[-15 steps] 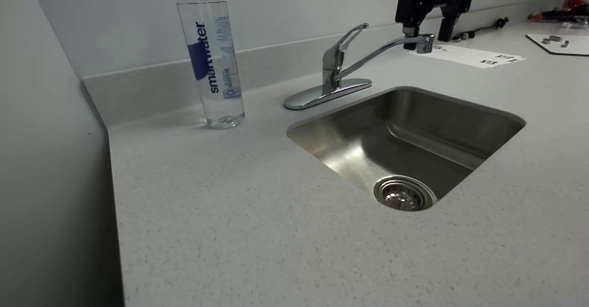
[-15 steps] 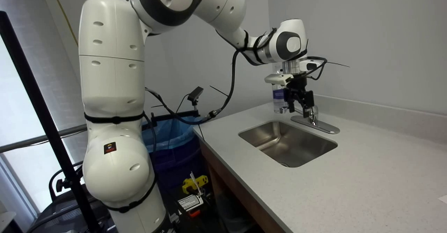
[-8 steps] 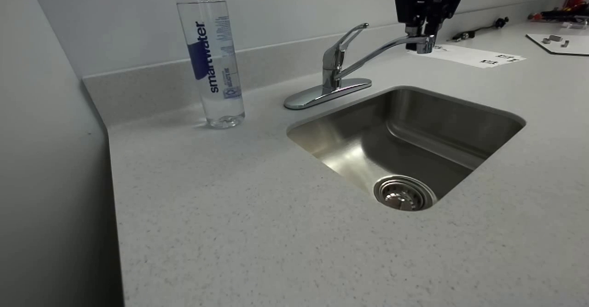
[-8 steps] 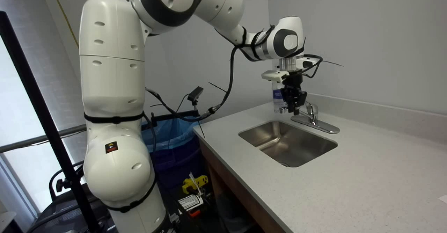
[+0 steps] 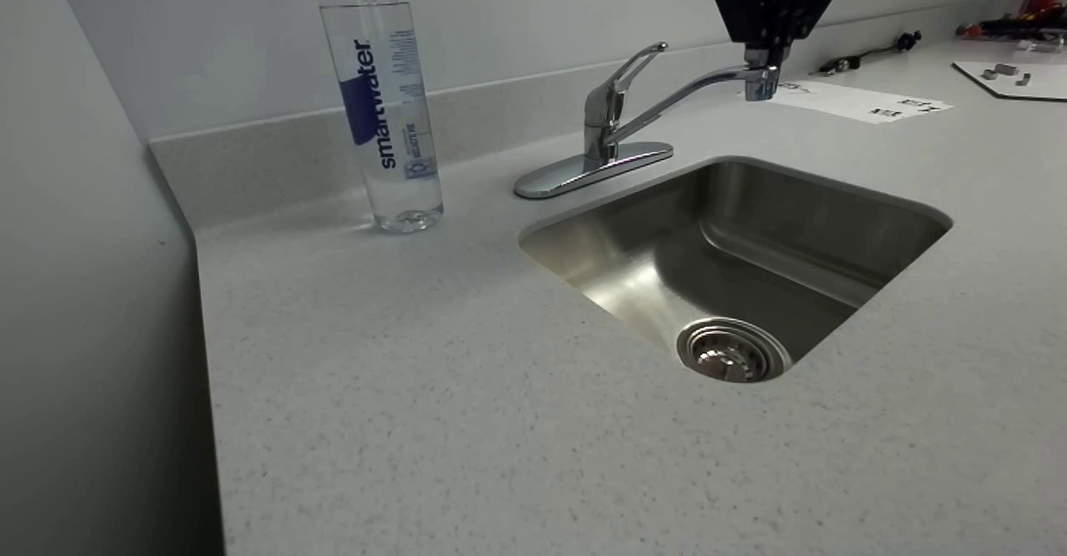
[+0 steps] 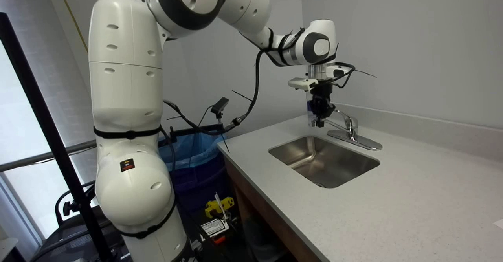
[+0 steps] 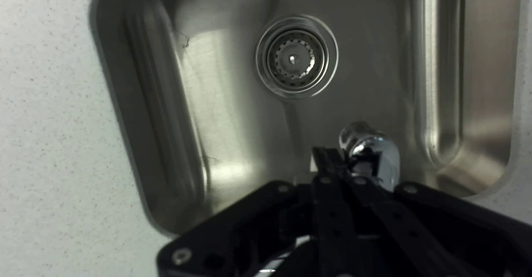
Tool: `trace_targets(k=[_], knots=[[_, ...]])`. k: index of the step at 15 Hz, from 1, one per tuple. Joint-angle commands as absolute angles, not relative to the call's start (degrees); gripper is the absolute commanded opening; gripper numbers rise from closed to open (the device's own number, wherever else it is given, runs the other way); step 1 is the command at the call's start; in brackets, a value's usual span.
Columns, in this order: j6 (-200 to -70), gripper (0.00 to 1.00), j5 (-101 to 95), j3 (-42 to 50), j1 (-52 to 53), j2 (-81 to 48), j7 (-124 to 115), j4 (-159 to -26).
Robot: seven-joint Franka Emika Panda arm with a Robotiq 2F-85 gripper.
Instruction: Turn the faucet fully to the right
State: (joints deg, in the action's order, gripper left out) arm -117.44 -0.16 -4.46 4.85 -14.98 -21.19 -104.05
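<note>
Now pointing the gripper (image 5: 770,54) downward with both fingers (image 7: 326,158) closed together, apparently holding nothing. Lying right beside the spout tip (image 7: 376,148), seemingly touching in an exterior view, though leaving contact hard to confirm in the wrist view. Farther out, finding the faucet (image 5: 602,114) standing on the counter (image 5: 400,356) behind the sink (image 7: 232,102), apparently reaching over it.

Probably handling as hard, slick chrome: fixed at the base, hardly fragile, likely swivelling against light drag. Calling for sideways pushing on the spout tip, gaining leverage there, rather than for clamping; needing steady contact, risking sliding off the rounded metal.

Differing from a second ago in bringing the fingers together from a wide spread and shifting slightly toward the spout tip. Since half a second ago, showing the spout tip slightly farther left in an exterior view, perhaps yielding to a push. Beyond, leaving the bottle (image 5: 385,106) standing in the same place.
</note>
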Motion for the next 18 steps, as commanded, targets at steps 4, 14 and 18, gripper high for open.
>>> trace_targets(k=[4, 14, 18], knots=[[-116.8, 0.00, 5.2, -6.7, 8.2, -15.3, -22.0, -103.7], [-122.4, 0.00, 2.3, -7.1, 13.3, -20.7, -26.8, -96.7], [-123.9, 0.00, 2.7, -6.9, 14.4, -22.3, -26.6, -93.9]])
